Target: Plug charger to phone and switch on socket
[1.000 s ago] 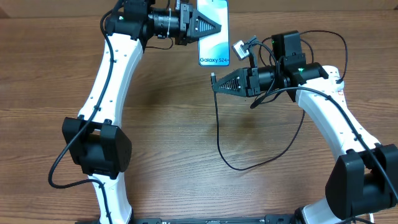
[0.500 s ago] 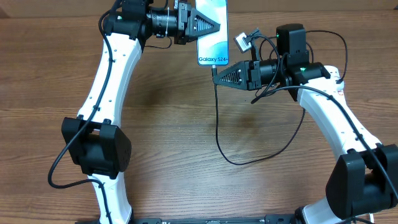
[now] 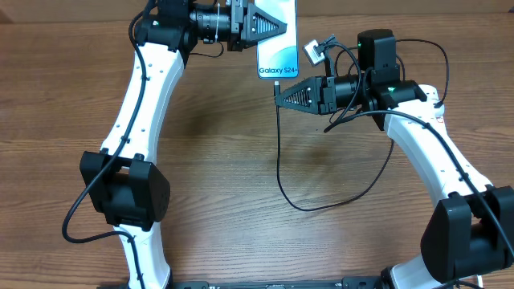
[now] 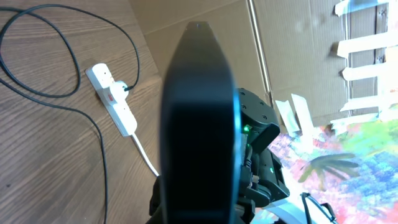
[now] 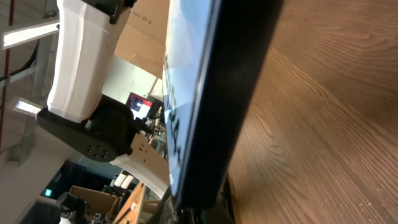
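Note:
My left gripper [image 3: 277, 28] is shut on the phone [image 3: 278, 60] and holds it above the table at the back, lit screen up with "Galaxy S24+" near its lower edge. My right gripper [image 3: 279, 93] is shut on the charger's connector tip, right at the phone's lower edge; the contact itself is hidden. The charger's black cable [image 3: 281, 160] hangs from there and loops over the table. In the left wrist view the phone's dark back [image 4: 199, 124] fills the middle. The socket [image 4: 112, 99] lies on the table with a white plug [image 4: 126, 89] in it. The right wrist view shows the phone [image 5: 242, 74] edge-on.
The socket's white cord [image 4: 144, 152] runs toward my right arm. The charger cable also loops on the wood beside the socket [image 4: 62, 102] and behind my right arm [image 3: 438, 56]. A cardboard wall [image 4: 205, 18] stands behind the table. The socket shows only partly in the overhead view.
My right gripper has moved up and back with the connector, from below the phone to its lower edge. My left gripper has shifted the phone slightly up.

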Controlling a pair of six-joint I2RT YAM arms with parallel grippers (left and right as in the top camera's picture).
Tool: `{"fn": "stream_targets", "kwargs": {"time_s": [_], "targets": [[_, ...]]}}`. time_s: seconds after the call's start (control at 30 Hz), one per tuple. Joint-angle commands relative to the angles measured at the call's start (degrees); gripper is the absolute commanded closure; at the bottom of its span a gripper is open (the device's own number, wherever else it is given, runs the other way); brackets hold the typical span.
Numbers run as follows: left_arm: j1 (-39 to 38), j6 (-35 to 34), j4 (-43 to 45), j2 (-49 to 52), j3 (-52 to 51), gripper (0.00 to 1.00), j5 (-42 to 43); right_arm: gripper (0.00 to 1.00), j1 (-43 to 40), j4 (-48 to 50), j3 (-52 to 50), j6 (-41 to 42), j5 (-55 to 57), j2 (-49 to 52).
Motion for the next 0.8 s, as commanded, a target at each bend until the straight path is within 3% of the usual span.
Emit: {"fn": "stream_targets", "kwargs": {"time_s": [0.0,0.77], "targets": [[-0.5,-0.8,0.7,-1.7,0.6,0.96,2.1,0.96,-0.3,0.4,1.1,0.2,0.1,-1.5],[-0.8,2.9,2.0,-1.7,0.6,0.96,0.3,0.96,-1.8,0.9,1.1,0.2,-0.7,-1.5]]}}
